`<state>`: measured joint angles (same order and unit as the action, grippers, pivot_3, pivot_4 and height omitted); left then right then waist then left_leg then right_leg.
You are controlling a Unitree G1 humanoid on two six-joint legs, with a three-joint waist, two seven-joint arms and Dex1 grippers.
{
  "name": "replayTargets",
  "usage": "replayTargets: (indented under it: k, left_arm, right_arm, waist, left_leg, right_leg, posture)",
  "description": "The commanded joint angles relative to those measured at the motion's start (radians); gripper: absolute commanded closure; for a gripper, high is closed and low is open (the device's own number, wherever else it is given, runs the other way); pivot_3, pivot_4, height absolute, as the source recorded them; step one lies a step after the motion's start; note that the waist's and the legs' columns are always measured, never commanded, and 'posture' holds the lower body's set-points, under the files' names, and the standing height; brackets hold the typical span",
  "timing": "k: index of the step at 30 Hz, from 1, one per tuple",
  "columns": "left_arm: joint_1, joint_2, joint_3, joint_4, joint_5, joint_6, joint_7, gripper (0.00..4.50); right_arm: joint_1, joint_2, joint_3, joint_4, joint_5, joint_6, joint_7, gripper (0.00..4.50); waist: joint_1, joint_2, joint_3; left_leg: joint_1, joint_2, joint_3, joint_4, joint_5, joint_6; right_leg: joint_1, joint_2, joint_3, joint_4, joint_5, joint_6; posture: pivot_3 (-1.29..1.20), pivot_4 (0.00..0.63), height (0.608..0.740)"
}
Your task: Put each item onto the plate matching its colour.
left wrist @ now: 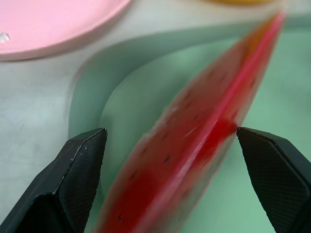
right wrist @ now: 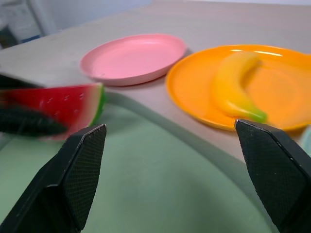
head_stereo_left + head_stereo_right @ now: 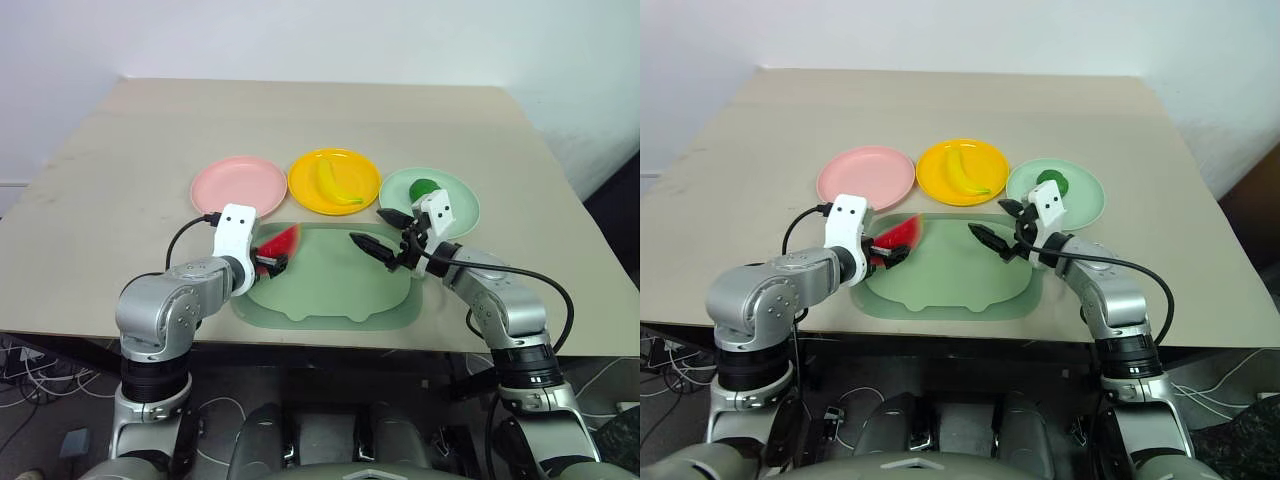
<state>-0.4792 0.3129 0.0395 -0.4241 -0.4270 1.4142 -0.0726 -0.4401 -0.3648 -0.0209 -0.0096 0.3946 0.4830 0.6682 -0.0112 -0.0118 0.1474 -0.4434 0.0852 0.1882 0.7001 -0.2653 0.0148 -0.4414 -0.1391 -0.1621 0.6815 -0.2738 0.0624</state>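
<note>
The red watermelon wedge (image 3: pixel 283 240) stands on edge at the far left of the pale green tray (image 3: pixel 330 290). My left gripper (image 3: pixel 273 262) is open, with one finger on each side of the wedge (image 1: pixel 194 145); its fingers (image 1: pixel 80 179) leave a gap on one side. The yellow banana (image 3: pixel 337 183) lies on the yellow plate (image 3: pixel 303 180). The dark-green fruit (image 3: pixel 424 187) sits on the mint green plate (image 3: pixel 462 207). The pink plate (image 3: pixel 240 185) holds nothing. My right gripper (image 3: pixel 366 226) hovers open over the tray's right side, holding nothing.
The three plates stand in a row just beyond the tray, on a beige table (image 3: pixel 130 150). The table's front edge runs just below the tray. My two grippers face each other across the tray.
</note>
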Motion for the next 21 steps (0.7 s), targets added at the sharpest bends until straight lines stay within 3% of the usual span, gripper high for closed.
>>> replayTargets:
  k: [1,7,13,16,21]
  left_arm:
    - [-0.031,0.043,-0.063,0.037,0.031,-0.094,-0.055,0.00]
    - [-0.035,0.104,-0.122,0.095,0.047,-0.191,-0.150,0.00]
    - [-0.050,0.105,-0.158,0.173,0.066,-0.262,-0.210,0.00]
    - [-0.056,0.110,-0.176,0.203,0.080,-0.278,-0.231,0.62]
    - [-0.043,0.130,-0.182,0.195,0.085,-0.279,-0.266,2.25]
  right_arm:
    - [-0.029,0.012,-0.038,-0.013,0.026,0.010,-0.028,0.01]
    - [-0.017,0.018,-0.039,-0.030,0.025,0.018,-0.049,0.01]
    - [-0.008,0.021,-0.050,-0.042,0.030,0.028,-0.076,0.01]
    - [-0.009,0.022,-0.051,-0.043,0.025,0.023,-0.086,0.00]
    - [-0.005,0.017,-0.053,-0.047,0.018,0.014,-0.099,0.00]
  waist:
    - [0.000,0.000,0.001]
    - [-0.001,0.001,0.003]
    - [0.000,0.001,0.003]
    - [-0.001,0.002,0.003]
    - [0.000,0.002,0.003]
  left_leg:
    - [0.000,0.000,0.000,0.000,0.000,0.000]
    - [-0.001,0.000,0.000,-0.001,0.000,0.000]
    - [-0.001,0.000,0.000,0.000,0.000,0.000]
    - [-0.001,0.000,0.000,0.000,0.000,0.000]
    - [0.000,0.000,0.000,-0.001,0.000,0.000]
  right_leg:
    - [0.000,0.000,0.000,0.000,0.000,0.000]
    - [-0.001,0.000,0.000,0.000,0.000,0.000]
    - [-0.001,0.000,0.000,0.000,0.000,0.000]
    - [-0.001,0.000,0.000,0.000,0.000,0.000]
    - [-0.001,0.000,0.000,0.000,0.000,0.000]
  posture:
    - [0.00,0.150,0.695]
    - [0.00,0.150,0.695]
    - [0.00,0.150,0.695]
    - [0.00,0.150,0.695]
    - [0.00,0.150,0.695]
